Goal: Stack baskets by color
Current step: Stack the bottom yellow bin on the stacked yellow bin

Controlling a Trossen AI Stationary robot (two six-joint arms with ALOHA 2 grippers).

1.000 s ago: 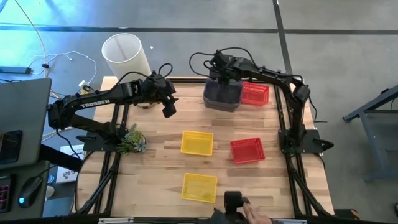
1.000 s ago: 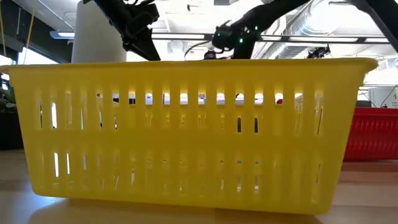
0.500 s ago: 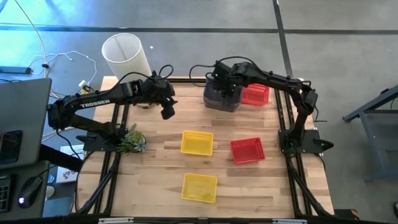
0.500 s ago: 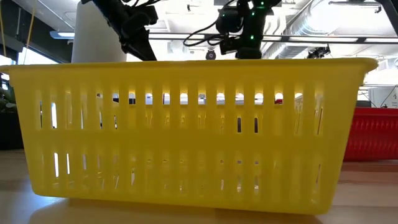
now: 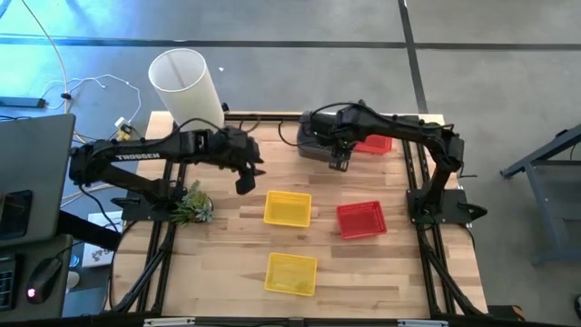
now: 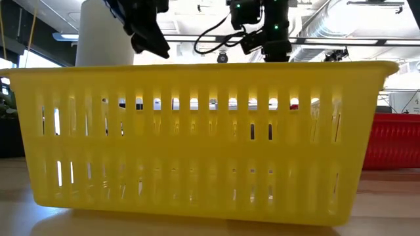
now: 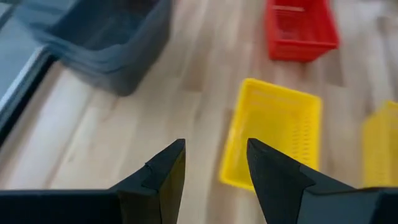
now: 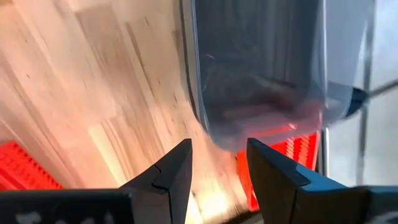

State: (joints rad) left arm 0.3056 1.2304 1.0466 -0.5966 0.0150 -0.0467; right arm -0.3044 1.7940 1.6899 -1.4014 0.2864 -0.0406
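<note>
A stack of smoky grey baskets [image 5: 315, 143] stands on the table at the far middle, and it also shows in the left wrist view [image 7: 106, 37] and the right wrist view [image 8: 261, 68]. One red basket [image 5: 374, 143] sits just right of it, another red basket [image 5: 361, 219] mid-right. Two yellow baskets rest on their bottoms, one at the centre [image 5: 287, 208] and one near the front edge [image 5: 291, 273]. My right gripper [image 5: 340, 163] hangs open just in front of the grey stack. My left gripper [image 5: 245, 183] hangs open left of the centre yellow basket [image 7: 273, 140].
A tall white cylinder [image 5: 186, 84] stands at the far left corner. A small green plant [image 5: 192, 205] lies at the left edge beside the left arm's base. Bare wood lies between the baskets. The near yellow basket [image 6: 197, 137] fills the low view.
My right gripper has drawn back from above the grey stack toward the table's near edge, turning as it went, its fingers as far apart as before. My left gripper has swung a little toward the near edge, closer to the centre yellow basket.
</note>
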